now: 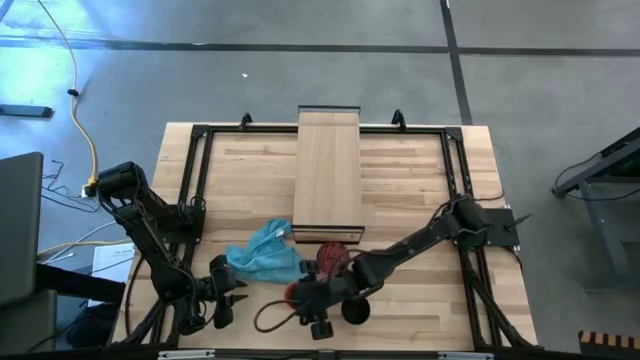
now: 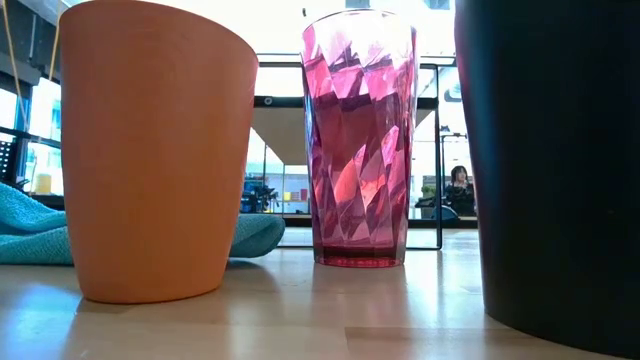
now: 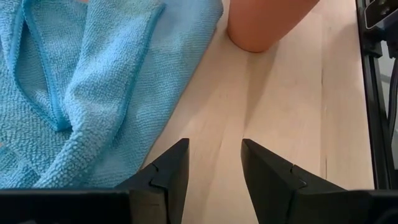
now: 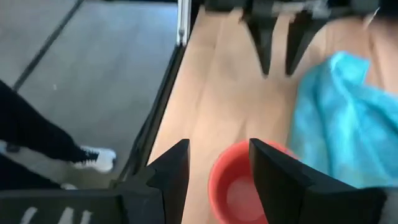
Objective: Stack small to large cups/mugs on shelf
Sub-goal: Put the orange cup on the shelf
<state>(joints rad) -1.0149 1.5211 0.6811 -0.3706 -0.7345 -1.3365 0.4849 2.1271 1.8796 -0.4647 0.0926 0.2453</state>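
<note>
The right gripper point(image 4: 214, 177) hung above the small orange-red cup point(image 4: 245, 186) near the front edge of the slatted wooden tabletop point(image 1: 420, 300), its fingers apart and straddling the near side of the cup's rim. The faceted pinkish-red tumbler point(image 2: 358, 140) stood a little farther back, nearer the shelf point(image 1: 328, 175), and the black cup point(image 1: 356, 310) stood just beside the orange one, toward the front edge. None of the three had yet reached the long pale plank, which lay across the middle of the table from its rear edge.

The left gripper point(image 3: 214, 171) waited low at the front-left part of the tabletop, fingers apart, pointed past the crumpled light blue cloth point(image 1: 265, 255) toward the orange cup.

Judged from this position, a clean pick would call for dropping one finger inside the cup and one outside, then closing on the wall rather than the lip, which would likely slip. The cups stood close together, so a straight vertical lift looked safest to avoid knocking the black one. A person's dark trouser legs and shoes point(image 4: 93, 158) showed on the floor beside the table.
</note>
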